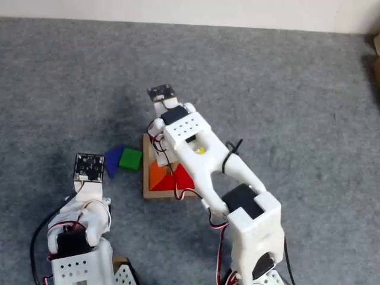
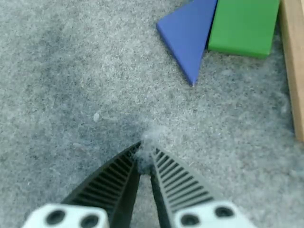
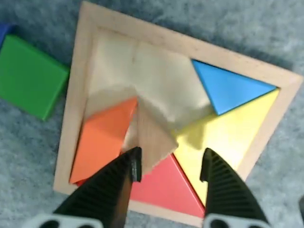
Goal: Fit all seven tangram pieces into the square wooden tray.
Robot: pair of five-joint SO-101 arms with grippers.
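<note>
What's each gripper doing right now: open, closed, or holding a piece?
Left gripper: closed, holding nothing.
Right gripper: open, holding nothing, over the wooden tray.

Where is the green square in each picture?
High view: the green square sits just left of the wooden tray, with the blue triangle on its other side.
Left wrist view: the green square lies between the blue triangle and the tray's rim.
Right wrist view: the green square lies just outside the tray's rim.
Shared landmark: the tray's rim.
</note>
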